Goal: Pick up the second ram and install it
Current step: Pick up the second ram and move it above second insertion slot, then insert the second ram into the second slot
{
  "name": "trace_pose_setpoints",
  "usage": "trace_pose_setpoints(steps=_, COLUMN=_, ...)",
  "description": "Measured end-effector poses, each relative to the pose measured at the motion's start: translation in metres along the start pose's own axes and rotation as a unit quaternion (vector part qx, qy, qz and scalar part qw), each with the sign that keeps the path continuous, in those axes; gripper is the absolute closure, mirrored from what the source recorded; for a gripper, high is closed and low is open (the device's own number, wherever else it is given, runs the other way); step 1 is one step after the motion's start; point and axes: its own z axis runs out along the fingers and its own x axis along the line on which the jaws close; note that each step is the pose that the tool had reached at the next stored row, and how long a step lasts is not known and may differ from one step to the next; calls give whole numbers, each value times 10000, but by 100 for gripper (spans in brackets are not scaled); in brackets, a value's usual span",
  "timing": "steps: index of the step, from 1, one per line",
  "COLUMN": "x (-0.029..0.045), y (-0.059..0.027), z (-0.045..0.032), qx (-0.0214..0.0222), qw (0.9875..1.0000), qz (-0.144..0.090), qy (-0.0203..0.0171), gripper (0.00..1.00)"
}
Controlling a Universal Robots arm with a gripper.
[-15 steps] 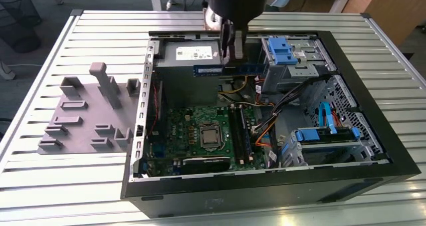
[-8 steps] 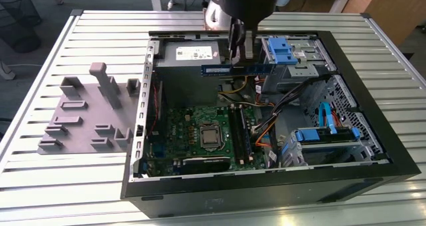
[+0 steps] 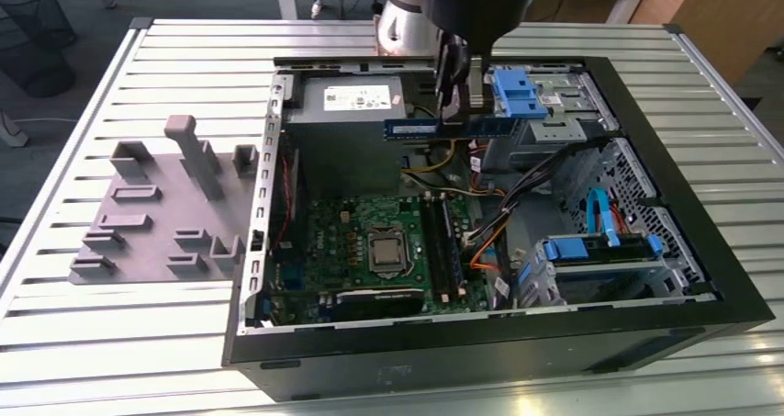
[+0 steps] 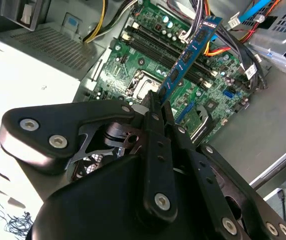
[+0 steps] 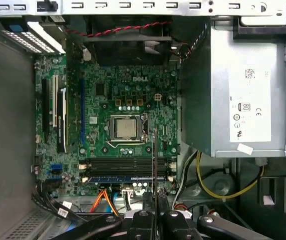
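Note:
My gripper is shut on the second ram, a slim dark-blue stick held level above the open computer case, over its far side near the power supply. In the second wrist view the ram sticks out from between the fingers toward the motherboard. The first wrist view shows the ram edge-on above the long black memory slots, with the gripper below it. One slot holds another stick.
A grey plastic holder tray lies on the slatted table at the exterior view's left. Inside the case are the power supply, blue drive caddies, the processor socket and loose cables beside the slots.

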Motion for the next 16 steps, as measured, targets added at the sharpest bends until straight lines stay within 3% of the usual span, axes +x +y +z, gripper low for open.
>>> trace_pose_setpoints(steps=16, x=0, y=-10, z=1, qx=2, qw=10000, qz=76, qy=0, gripper=86)
